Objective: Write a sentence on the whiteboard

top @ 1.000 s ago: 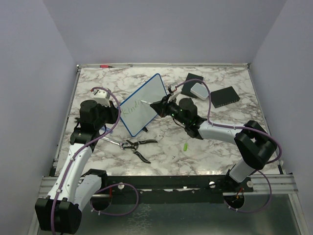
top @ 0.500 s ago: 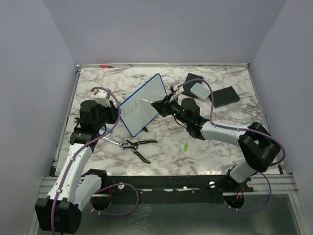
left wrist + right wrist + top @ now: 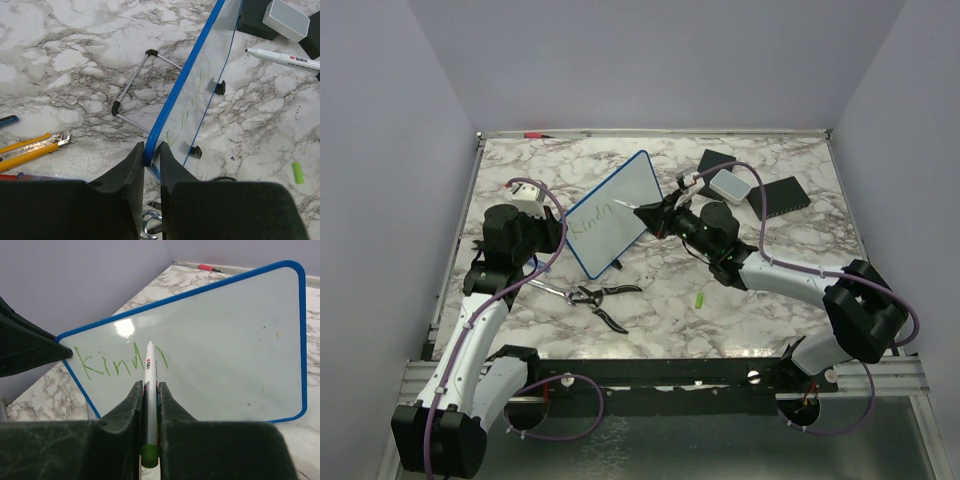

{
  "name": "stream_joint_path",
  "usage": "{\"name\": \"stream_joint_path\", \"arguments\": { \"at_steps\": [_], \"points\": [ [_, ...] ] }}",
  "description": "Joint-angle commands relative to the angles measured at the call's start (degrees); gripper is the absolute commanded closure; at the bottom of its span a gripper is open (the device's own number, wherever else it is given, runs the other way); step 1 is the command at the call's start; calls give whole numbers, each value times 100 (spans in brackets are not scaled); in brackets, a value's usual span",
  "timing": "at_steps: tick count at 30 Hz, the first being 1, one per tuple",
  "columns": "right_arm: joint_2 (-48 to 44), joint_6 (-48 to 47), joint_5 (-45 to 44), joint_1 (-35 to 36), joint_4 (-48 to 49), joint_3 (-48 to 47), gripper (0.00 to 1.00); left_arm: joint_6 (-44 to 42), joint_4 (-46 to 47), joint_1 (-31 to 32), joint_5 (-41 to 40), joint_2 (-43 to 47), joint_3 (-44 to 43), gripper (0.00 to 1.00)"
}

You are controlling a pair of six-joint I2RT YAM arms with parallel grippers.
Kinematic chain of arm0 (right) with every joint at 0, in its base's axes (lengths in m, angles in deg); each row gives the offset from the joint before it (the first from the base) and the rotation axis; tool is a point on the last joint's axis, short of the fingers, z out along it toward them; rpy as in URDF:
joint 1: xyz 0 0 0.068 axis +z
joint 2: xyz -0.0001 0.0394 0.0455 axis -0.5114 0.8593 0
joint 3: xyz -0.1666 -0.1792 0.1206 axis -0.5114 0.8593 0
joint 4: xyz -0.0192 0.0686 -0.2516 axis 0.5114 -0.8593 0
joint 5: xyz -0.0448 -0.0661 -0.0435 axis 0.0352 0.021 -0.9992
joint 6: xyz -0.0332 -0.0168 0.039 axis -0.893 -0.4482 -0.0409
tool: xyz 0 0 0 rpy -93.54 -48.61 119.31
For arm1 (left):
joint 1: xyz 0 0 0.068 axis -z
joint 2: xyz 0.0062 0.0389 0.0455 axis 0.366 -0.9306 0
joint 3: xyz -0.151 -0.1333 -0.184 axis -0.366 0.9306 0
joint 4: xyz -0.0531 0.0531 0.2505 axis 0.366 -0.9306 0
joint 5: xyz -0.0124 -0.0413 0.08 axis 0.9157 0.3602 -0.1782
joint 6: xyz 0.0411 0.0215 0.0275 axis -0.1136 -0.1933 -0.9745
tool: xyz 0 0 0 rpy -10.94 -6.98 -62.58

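Our left tool (image 3: 151, 150) is clenched on the blue frame of the whiteboard (image 3: 200, 90), both fingers pinching the near corner, so the board runs straight ahead of this tool, raised off the table (image 3: 650, 290) at a tilt with its face turned toward the right arm. Our right tool (image 3: 148, 387) is clamped around a white marker (image 3: 149, 365), which sticks out ahead of the fingers and points at the board's face. The sentence (image 3: 115, 362) so far reads about "kindn" in thin green letters, on one line just ahead of the right tool and near the corner pinched by the left tool. The marker's tip sits at the last stroke; we cannot tell whether it touches the surface. The rest of the board, out to the right of the right tool, is unwritten apart from a few faint specks. Left of the left tool's fingers a thin wire stand (image 3: 135, 95) lies flat on the table, and a yellow utility knife (image 3: 30, 150) lies farther left, near the tool's body. In the overhead view a pair of pliers (image 3: 595, 297) lies to the right of the left tool, and a small green cap (image 3: 700, 299) lies on the marble on the near side of the right tool.
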Motion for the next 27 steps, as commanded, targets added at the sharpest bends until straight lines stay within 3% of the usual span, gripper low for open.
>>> {"name": "stream_joint_path", "arguments": {
  "at_steps": [1, 16, 27],
  "points": [
    [-174, -182, 75, 12, -118, 51, 99, -88, -25, 37, -23, 68, 64, 97],
    [300, -279, 666, -200, -114, -198, 99, -77, -26, 33, -31, 67, 66, 97],
    [565, -264, 370, -195, -180, -473, 99, -77, -26, 64, -40, 68, 61, 97]
  ]
}}
